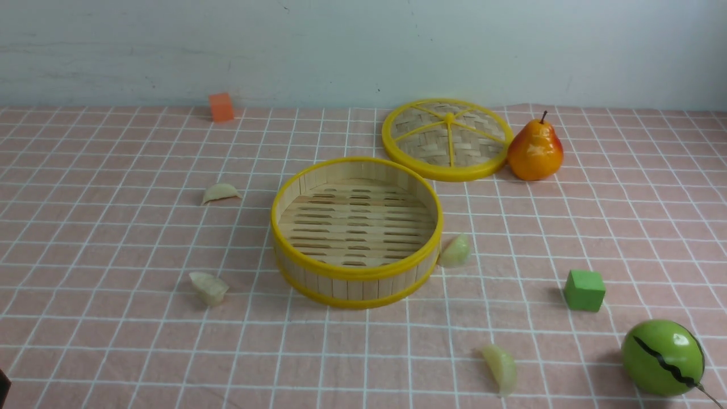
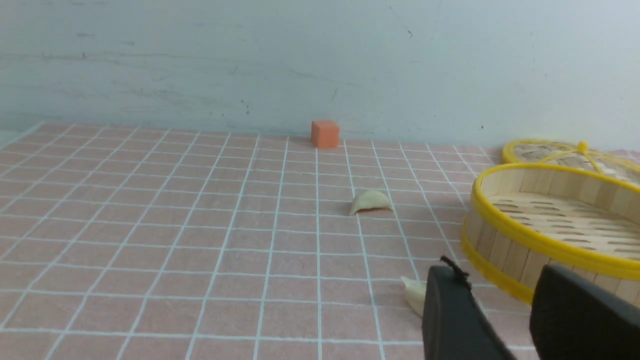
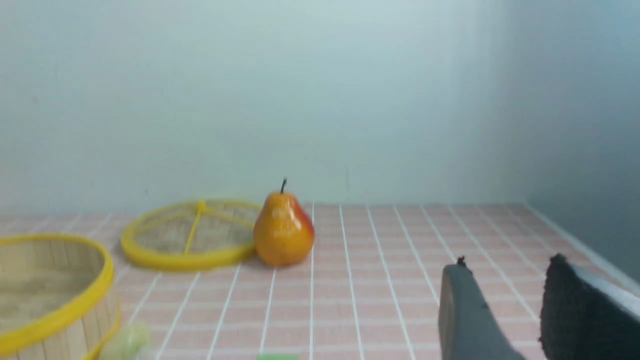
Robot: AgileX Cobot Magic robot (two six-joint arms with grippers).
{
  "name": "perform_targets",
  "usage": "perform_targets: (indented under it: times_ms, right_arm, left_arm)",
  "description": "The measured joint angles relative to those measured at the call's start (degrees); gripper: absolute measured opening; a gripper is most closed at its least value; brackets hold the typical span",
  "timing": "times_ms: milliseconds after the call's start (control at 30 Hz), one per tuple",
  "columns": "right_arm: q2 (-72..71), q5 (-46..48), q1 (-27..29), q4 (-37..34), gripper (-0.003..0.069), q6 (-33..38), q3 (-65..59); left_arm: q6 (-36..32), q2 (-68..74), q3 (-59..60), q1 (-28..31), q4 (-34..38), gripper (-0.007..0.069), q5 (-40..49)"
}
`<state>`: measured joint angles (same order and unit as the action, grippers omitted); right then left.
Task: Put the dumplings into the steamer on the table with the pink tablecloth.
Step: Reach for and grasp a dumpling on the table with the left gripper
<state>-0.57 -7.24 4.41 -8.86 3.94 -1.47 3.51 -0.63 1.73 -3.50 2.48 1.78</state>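
Steamer (image 1: 352, 287) mid-worktop (image 1: 625, 227), empty. Four dumplings (image 1: 220, 193) lie round it at ten, eight, four (just beside its wall) and five o'clock. They look light, soft and slick; best pinched gently across the plump middle. Left fingers (image 2: 455, 310) and right fingers (image 3: 465, 310) spread, holding nothing.

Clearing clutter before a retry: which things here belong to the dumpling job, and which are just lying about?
Job: four dumplings, steamer, lid, pink tablecloth.
Lying about: pear, orange cube, green cube, green striped ball.
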Motion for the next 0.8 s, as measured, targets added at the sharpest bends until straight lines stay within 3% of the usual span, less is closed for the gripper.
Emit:
perform_targets:
  times_ms: [167, 200, 300, 333, 467, 533, 567, 633, 800]
  right_arm:
    - [0.00, -6.55, 0.00, -0.66, 0.0240, -10.62, 0.00]
    - [0.00, -9.33, 0.00, -0.84, 0.0240, -17.68, 0.00]
    - [0.00, -10.51, 0.00, -0.59, 0.0240, -28.78, 0.00]
    - [0.00, -10.40, 0.00, -0.43, 0.0240, -29.85, 0.00]
    - [0.00, -8.56, 0.00, 6.00, 0.0182, -34.89, 0.00]
    - [0.00, -8.23, 0.00, 8.55, 0.0140, -34.89, 0.07]
    - [0.23, -7.67, 0.00, 12.83, 0.0068, -34.89, 0.79]
    - [2.22, -6.59, 0.00, 17.60, -0.0002, -34.89, 2.99]
    - [11.36, -2.70, 0.00, 26.07, -0.0007, -34.89, 9.06]
  left_arm:
    - [3.77, 0.00, 0.07, 0.00, 2.10, 0.0237, -4.42]
    - [8.50, 0.00, 0.07, 0.00, 4.59, 0.0237, -7.70]
    - [21.77, 0.00, 0.07, 0.00, 9.59, 0.0237, -13.30]
    - [22.63, 0.00, 0.07, 0.00, 9.89, 0.0237, -13.63]
    - [36.56, 0.00, 0.07, 0.00, 14.76, 0.0237, -20.62]
    - [38.04, 0.00, 0.07, 0.00, 15.33, 0.0237, -22.80]
    - [38.59, 0.00, 0.07, 0.00, 15.39, 0.0237, -25.06]
    - [38.56, 0.84, -0.95, 0.00, 14.24, 0.0237, -26.06]
    - [35.09, 6.82, -7.26, 0.00, 5.27, 0.0237, -27.49]
